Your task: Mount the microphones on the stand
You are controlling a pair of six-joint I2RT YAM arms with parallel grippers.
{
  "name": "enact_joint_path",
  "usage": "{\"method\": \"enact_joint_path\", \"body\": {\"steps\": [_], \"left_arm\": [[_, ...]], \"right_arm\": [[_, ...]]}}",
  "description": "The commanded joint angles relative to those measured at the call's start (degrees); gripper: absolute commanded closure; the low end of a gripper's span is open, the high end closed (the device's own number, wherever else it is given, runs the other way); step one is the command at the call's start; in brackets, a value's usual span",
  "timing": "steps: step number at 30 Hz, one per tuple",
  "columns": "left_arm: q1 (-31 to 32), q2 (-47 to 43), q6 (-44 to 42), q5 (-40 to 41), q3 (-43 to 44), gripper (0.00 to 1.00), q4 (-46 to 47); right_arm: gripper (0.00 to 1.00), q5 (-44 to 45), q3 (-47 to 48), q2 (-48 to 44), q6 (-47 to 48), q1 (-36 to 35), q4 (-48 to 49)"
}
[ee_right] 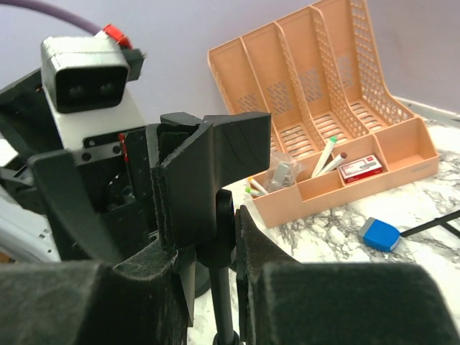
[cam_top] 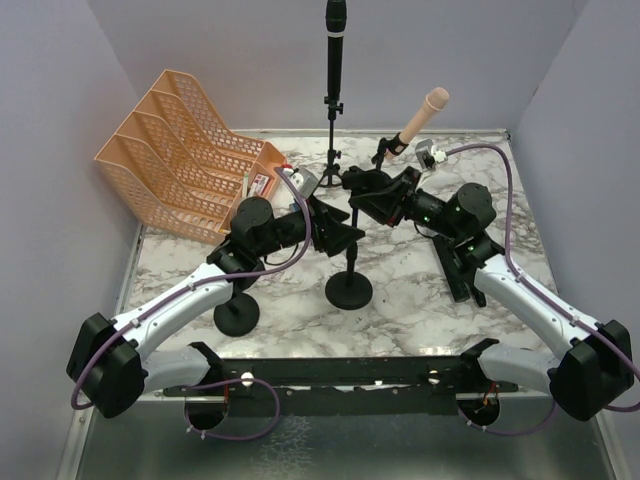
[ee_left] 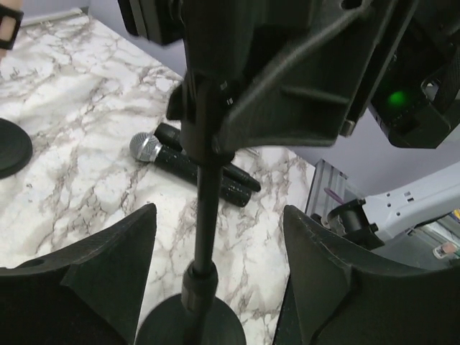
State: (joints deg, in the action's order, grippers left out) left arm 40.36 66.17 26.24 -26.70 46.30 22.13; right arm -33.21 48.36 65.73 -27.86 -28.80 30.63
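From above, the middle stand is upright on the counter. The right pincer is closed tight on its pole, high up. The left pincer sits just below it, wide open, with the pole between its jaws. Behind the middle stand is a back stand with a black mic on top, pointing up. Behind and to the right, a pink mic sits tilted in a clip. An orange tray is behind and to the left. In the left wrist view, the pincer's sides are apart from the pole and do not touch it. Past the pole, a silver-head mic and a second black mic lie side by side on the counter. In the right wrist view, the pincer squeezes the pole, and a small blue thing lies past it, near the tray.
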Motion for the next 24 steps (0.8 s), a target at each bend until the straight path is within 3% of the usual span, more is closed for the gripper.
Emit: {"method": "enact_joint_path", "body": {"steps": [1, 8, 16, 19, 21, 22, 24], "left_arm": [[0.3, 2.6, 0.6, 1.2, 2.7, 0.36, 3.3], [0.3, 4.4, 1.6, -1.8, 3.2, 0.60, 4.5], [0.3, 5.7, 1.3, -3.9, 3.1, 0.62, 5.5], [0.3, 6.0, 0.8, -4.7, 3.1, 0.76, 6.1], [0.3, 6.1, 0.3, -5.1, 3.1, 0.91, 6.4], [0.3, 6.0, 0.0, -4.9, 3.0, 0.98, 6.6], [0.3, 5.8, -0.6, -3.7, 2.6, 1.00, 7.3]], "right_arm": [[0.91, -5.0, -0.7, -0.9, -3.6, 0.1, 5.1], [0.91, -6.3, -2.7, -0.8, -7.5, 0.1, 8.9], [0.89, -5.7, -5.0, -1.8, -9.6, 0.1, 12.2], [0.89, -5.8, -5.6, -2.3, -9.6, 0.1, 12.3], [0.88, -5.6, -5.6, -2.4, -9.0, 0.1, 11.1], [0.84, -4.9, -5.6, -2.7, -8.4, 0.1, 9.8], [0.65, -2.7, -5.5, -3.5, -6.6, 0.1, 5.3]]}}
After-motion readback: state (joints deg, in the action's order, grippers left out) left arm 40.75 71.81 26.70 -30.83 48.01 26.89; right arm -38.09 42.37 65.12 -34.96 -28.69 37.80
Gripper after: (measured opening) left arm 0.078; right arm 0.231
